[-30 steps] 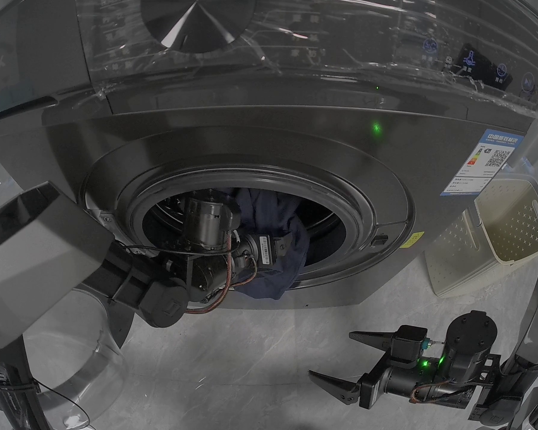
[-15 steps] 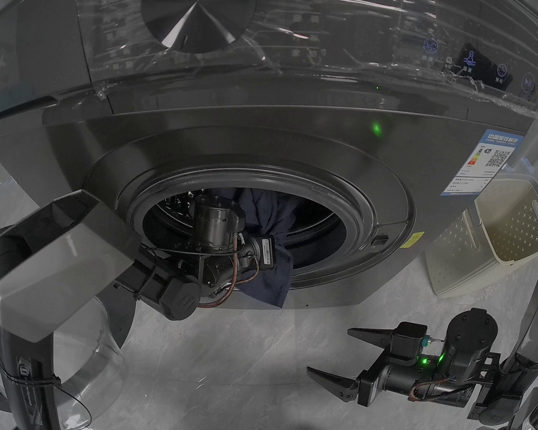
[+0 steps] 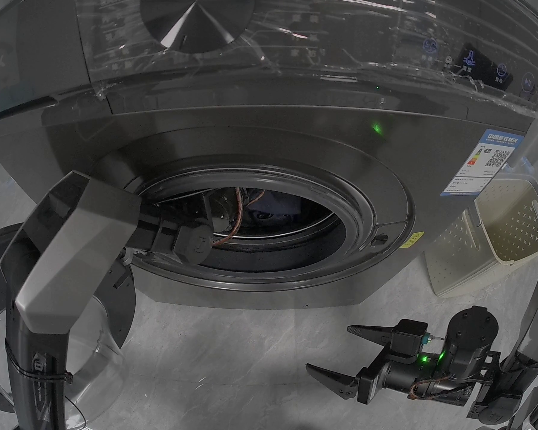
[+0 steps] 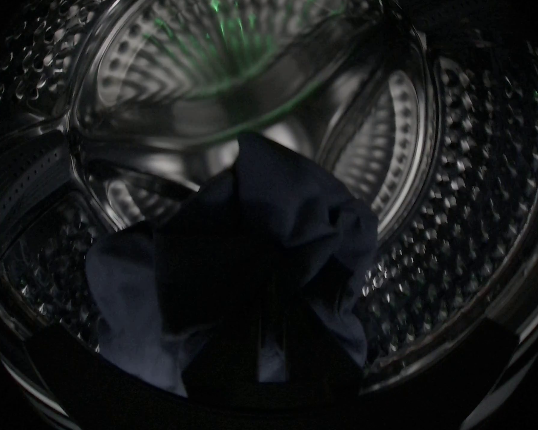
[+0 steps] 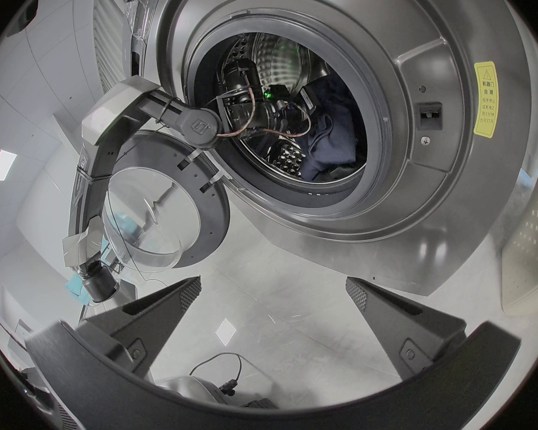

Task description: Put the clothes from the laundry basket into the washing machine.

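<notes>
The grey washing machine (image 3: 364,168) stands with its round opening facing me. My left arm (image 3: 179,240) is through that opening into the steel drum (image 4: 460,168). My left gripper (image 5: 291,112) is deep inside, shut on a dark blue garment (image 4: 269,228) that bunches up just in front of it. From outside, that garment (image 5: 332,132) lies wholly within the drum; none of the garment (image 3: 269,201) shows past the rim. My right gripper (image 3: 329,349) hangs open and holds nothing, low over the floor in front of the machine. The cream laundry basket (image 3: 514,222) stands upright to the machine's right.
The machine's round glass door (image 5: 155,210) is swung open on the left, beside my left arm. Pale marble floor (image 3: 251,353) stretches in front of the machine. The basket's perforated wall (image 5: 529,240) is close on my right side.
My left arm has pushed deeper into the drum, carrying the garment with it. The cloth that hung over the door rim is now inside. The right arm has hardly moved.
</notes>
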### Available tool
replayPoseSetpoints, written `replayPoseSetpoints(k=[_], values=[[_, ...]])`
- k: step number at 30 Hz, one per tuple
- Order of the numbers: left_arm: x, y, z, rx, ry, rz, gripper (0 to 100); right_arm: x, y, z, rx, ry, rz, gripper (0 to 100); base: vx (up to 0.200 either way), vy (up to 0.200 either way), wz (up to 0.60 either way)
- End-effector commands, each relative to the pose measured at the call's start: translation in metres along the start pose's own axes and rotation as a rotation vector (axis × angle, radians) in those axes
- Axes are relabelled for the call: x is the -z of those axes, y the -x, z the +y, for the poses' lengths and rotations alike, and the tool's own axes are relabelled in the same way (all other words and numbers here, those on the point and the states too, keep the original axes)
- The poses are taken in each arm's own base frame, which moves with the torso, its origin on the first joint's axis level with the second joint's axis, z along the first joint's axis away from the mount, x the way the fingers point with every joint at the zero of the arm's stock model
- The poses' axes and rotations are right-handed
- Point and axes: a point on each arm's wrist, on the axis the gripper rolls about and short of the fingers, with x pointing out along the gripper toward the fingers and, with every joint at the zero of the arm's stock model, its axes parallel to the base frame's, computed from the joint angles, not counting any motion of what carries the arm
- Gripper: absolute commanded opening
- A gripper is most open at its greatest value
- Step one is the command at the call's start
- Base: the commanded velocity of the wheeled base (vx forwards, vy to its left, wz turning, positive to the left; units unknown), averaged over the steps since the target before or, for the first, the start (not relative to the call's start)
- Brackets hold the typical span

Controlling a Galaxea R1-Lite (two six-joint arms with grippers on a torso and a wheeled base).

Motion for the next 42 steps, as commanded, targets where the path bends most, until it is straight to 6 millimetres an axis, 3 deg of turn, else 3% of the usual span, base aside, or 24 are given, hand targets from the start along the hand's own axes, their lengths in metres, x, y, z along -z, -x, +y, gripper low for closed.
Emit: replayPoseSetpoints(k=[1,7,8,19,23,24,25,26,28,32,35,38,39,40,42], values=[[0.01,-0.025,0.011,-0.032,0.015,-0.08,0,-0.001,-0.001,-0.001,0.001,-0.001,-0.003,100,0.0,0.0,0.0],[0.021,-0.029,0.015,-0.035,-0.013,-0.074,0,0.0,0.0,-0.001,0.002,-0.001,-0.002,100,0.0,0.0,0.0],[0.022,-0.029,0.015,-0.034,-0.016,-0.073,100,0.0,0.0,-0.001,0.002,-0.001,-0.002,100,0.0,0.0,0.0],[0.028,-0.018,0.003,-0.031,-0.016,-0.038,100,0.0,0.0,0.0,0.001,-0.001,-0.002,100,0.0,0.0,0.0],[0.032,0.012,-0.018,0.012,-0.041,0.056,100,0.001,0.002,-0.001,0.002,-0.001,0.004,100,0.0,0.0,0.0],[0.038,0.033,-0.021,0.034,-0.075,0.135,100,0.002,0.002,0.0,0.0,0.0,0.009,100,0.0,0.0,0.0],[0.039,0.036,-0.022,0.041,-0.081,0.146,100,0.002,0.003,0.0,0.0,0.0,0.011,100,0.0,0.0,0.0],[0.044,0.054,-0.02,0.069,-0.133,0.209,100,0.002,0.003,0.0,-0.001,0.0,0.013,100,0.0,0.0,0.0],[0.047,0.072,-0.017,0.072,-0.188,0.25,100,0.002,0.005,0.001,-0.003,0.001,0.011,100,0.0,0.0,0.0],[0.041,0.1,-0.021,0.095,-0.219,0.281,100,0.003,0.008,0.001,-0.005,0.003,0.018,100,0.0,0.0,0.0],[0.032,0.139,-0.028,0.145,-0.228,0.318,100,0.004,0.017,0.007,-0.028,0.008,0.029,100,0.0,0.0,0.0],[0.034,0.174,-0.035,0.201,-0.243,0.381,100,0.005,0.028,0.014,-0.063,0.018,0.035,100,0.0,0.0,0.0],[0.034,0.178,-0.035,0.208,-0.245,0.387,100,0.006,0.03,0.015,-0.069,0.02,0.036,100,0.0,0.0,0.0],[0.037,0.2,-0.035,0.235,-0.258,0.427,100,0.005,0.037,0.02,-0.093,0.027,0.035,100,0.0,0.0,0.0],[0.036,0.223,-0.034,0.265,-0.271,0.455,100,0.0,0.042,0.026,-0.122,0.026,0.006,100,0.0,0.0,0.0]])
